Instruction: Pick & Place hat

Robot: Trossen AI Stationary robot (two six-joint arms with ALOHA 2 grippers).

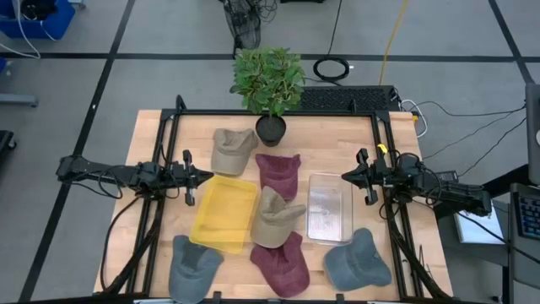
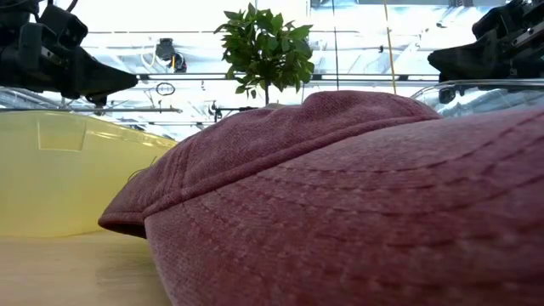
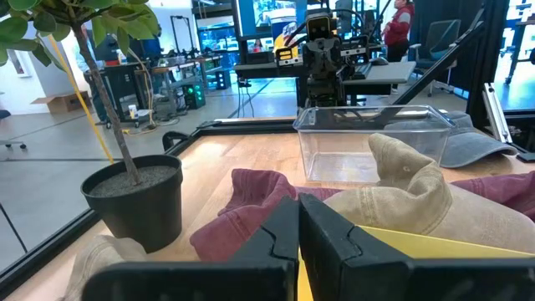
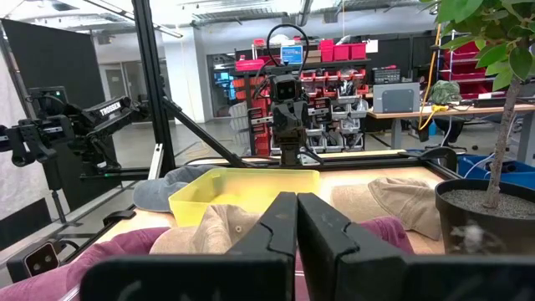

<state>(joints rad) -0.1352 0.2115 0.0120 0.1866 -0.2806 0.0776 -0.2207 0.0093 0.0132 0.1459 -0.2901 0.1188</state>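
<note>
Several caps lie on the wooden table: two tan (image 1: pixel 234 149) (image 1: pixel 275 217), two maroon (image 1: pixel 279 171) (image 1: pixel 283 264) and two grey-blue (image 1: pixel 192 267) (image 1: pixel 359 260). The middle tan cap rests partly on the near maroon cap. A clear bin (image 1: pixel 329 207) stands to the right. My left gripper (image 1: pixel 207 176) hovers shut at the table's left side; in its wrist view (image 3: pixel 298 219) it faces the caps and clear bin. My right gripper (image 1: pixel 346 176) waits shut at the right, looking across at the yellow bin (image 4: pixel 242 186).
A potted plant (image 1: pixel 269 84) stands at the far edge in the middle. A black frame (image 1: pixel 278 112) runs around the table. The near maroon cap (image 2: pixel 357 195) fills the low view, hiding most of the table behind it.
</note>
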